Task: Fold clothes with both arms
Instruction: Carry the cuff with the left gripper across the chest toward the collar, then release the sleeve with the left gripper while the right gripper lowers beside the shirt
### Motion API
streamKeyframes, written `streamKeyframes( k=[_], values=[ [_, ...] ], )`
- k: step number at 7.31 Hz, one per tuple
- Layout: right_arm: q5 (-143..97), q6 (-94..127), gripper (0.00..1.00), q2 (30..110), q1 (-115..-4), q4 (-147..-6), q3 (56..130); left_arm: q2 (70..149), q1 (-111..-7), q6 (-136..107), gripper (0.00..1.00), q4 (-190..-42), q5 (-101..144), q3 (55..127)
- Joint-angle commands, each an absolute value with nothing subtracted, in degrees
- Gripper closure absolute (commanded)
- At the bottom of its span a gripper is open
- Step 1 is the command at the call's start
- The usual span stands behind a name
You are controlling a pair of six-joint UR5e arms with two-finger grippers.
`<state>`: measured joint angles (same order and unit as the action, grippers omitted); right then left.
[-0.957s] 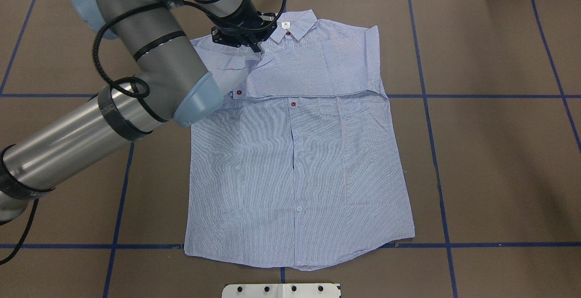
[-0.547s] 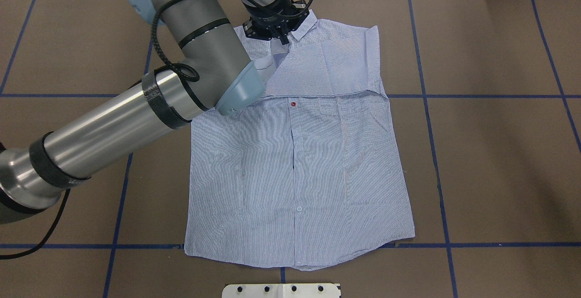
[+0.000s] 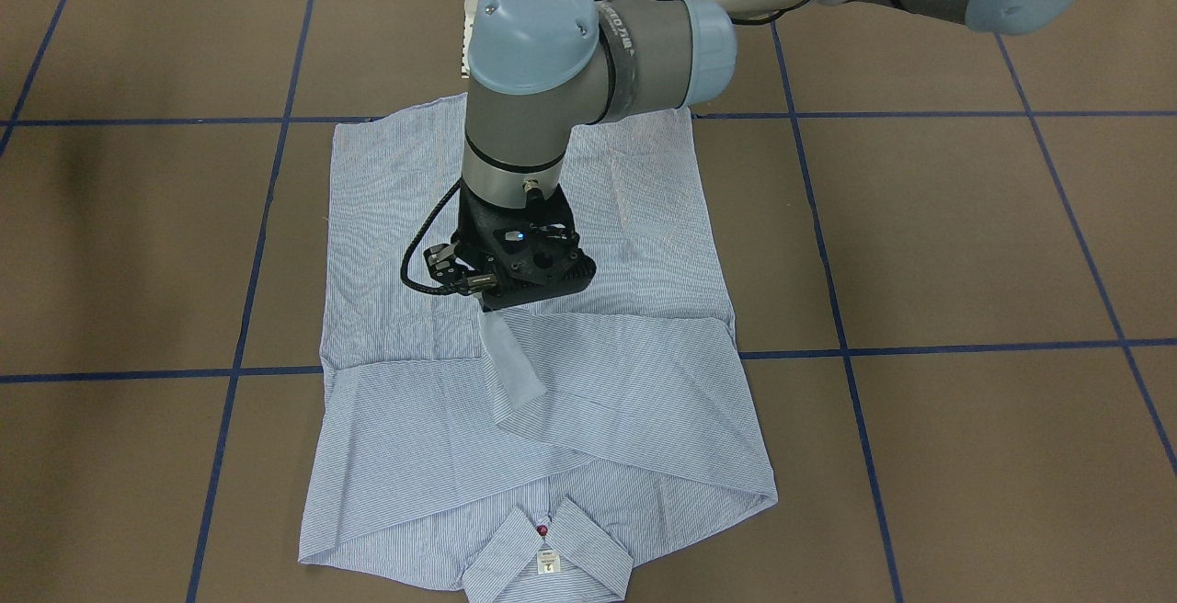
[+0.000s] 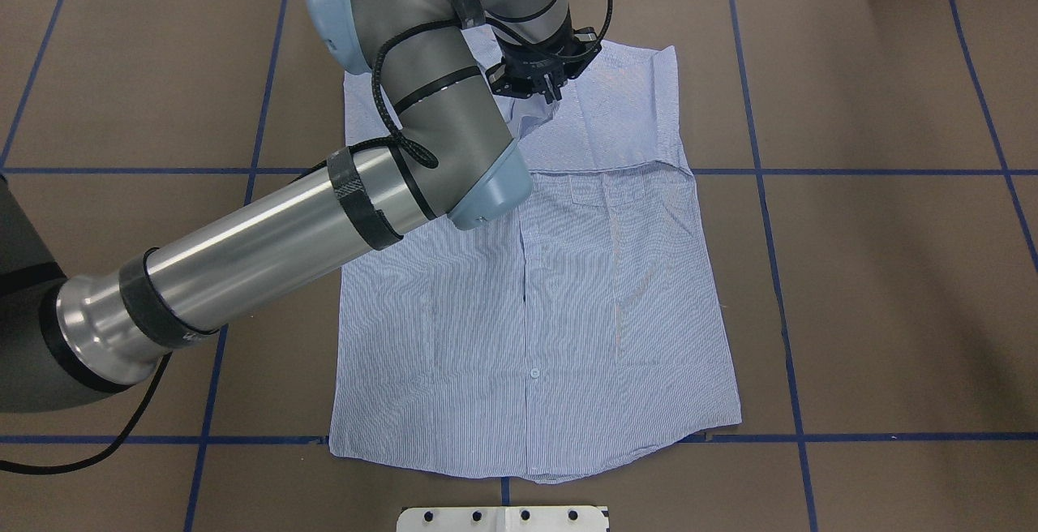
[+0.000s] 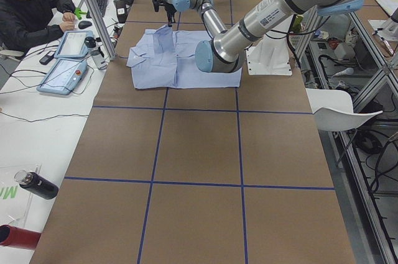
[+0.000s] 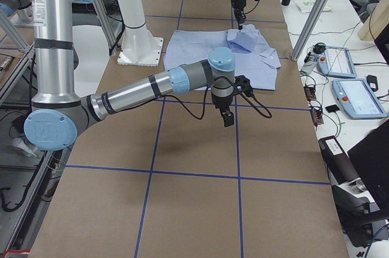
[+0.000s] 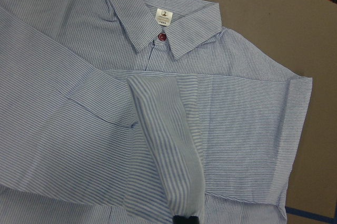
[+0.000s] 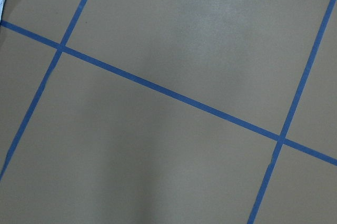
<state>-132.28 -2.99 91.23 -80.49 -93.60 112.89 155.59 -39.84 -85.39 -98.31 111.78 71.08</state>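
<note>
Left gripper (image 3: 490, 307): jaws closed on the cuff end of one light-blue, white-striped sleeve (image 3: 515, 366), held raised above the chest of the long-sleeved button-up shirt (image 4: 527, 313). In the left wrist view the sleeve runs up from the dark fingertip at the bottom edge as a narrow hanging strip. Under it the other sleeve lies folded flat across the chest. Shirt is front up on the brown table (image 4: 876, 272), hem toward the robot. The collar (image 3: 548, 543) is at the far side, carrying a small white label (image 7: 164, 17) and a red button (image 7: 161, 36). The grey-metal left arm (image 4: 268, 248) crosses the shirt's left shoulder area in the overhead view. Right gripper (image 6: 227, 118): fingers point down over bare table, well apart from the shirt. Cannot tell whether they are parted; its wrist camera shows only blue tape lines (image 8: 174, 95) on brown surface. Beyond the table, a seated person (image 5: 31, 9) at a white desk.
</note>
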Motion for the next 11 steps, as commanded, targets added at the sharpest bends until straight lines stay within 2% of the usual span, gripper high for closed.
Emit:
streamKeyframes(
  k=[1, 4, 6, 7, 9, 10, 11],
  values=[
    [-132.3, -3.0, 0.01, 91.2, -80.5, -93.6, 112.8, 158.0, -37.8, -91.4, 0.01, -104.5, 109.4, 65.5],
    [-132.4, -2.2, 0.01, 91.1, -80.4, -93.6, 112.7, 160.5, -36.4, -94.0, 0.00, -107.4, 109.8, 64.4],
    [-132.6, 10.0, 0.01, 90.4, -78.9, -89.7, 113.0, 158.0, -36.5, -87.4, 0.00, -105.0, 112.0, 67.8],
    [-132.5, 18.0, 0.01, 90.4, -75.6, -85.0, 113.1, 152.5, -36.6, -83.8, 0.00, -101.2, 112.4, 76.0],
    [-131.5, 35.7, 0.01, 90.7, -67.5, -74.7, 113.9, 135.1, -36.5, -77.0, 0.00, -94.1, 112.4, 100.5],
    [-127.3, 43.7, 0.01, 90.8, -61.2, -74.2, 117.0, 127.5, -36.4, -75.3, 0.00, -94.0, 112.3, 109.0],
    [-122.0, 52.3, 0.01, 91.1, -54.6, -74.2, 120.8, 122.4, -36.2, -74.3, 0.00, -94.0, 112.0, 114.2]
  ],
)
